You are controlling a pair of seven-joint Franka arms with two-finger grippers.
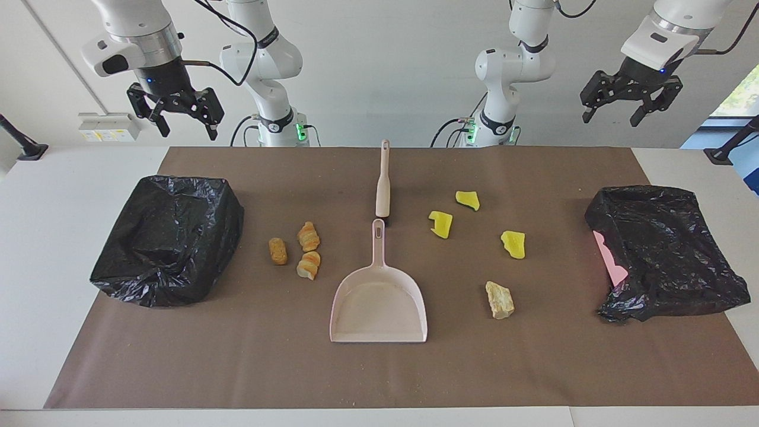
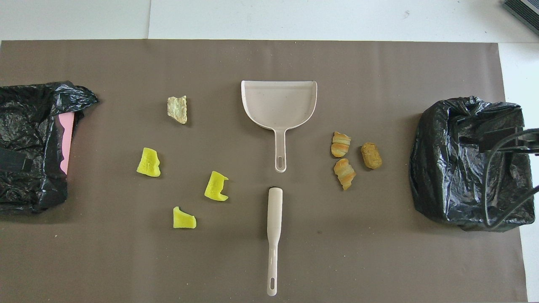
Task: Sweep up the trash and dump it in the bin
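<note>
A pale dustpan [image 1: 379,302] [image 2: 278,103] lies mid-table, its handle toward the robots. A matching brush [image 1: 383,184] [image 2: 273,235] lies in line with it, nearer the robots. The trash lies on the brown mat: three yellow chunks [image 1: 440,224] [image 2: 216,186] and a beige lump [image 1: 499,299] toward the left arm's end. Two striped bread pieces [image 1: 308,236] [image 2: 340,144] and a brown nugget [image 1: 277,251] lie toward the right arm's end. My right gripper [image 1: 185,126] and left gripper [image 1: 611,118] hang open and empty, high over the table's two ends.
A bin lined with a black bag [image 1: 169,240] [image 2: 467,162] stands at the right arm's end. A second black-bagged bin [image 1: 664,252] [image 2: 29,143], with pink showing at its side, stands at the left arm's end. The brown mat [image 1: 379,367] covers the white table.
</note>
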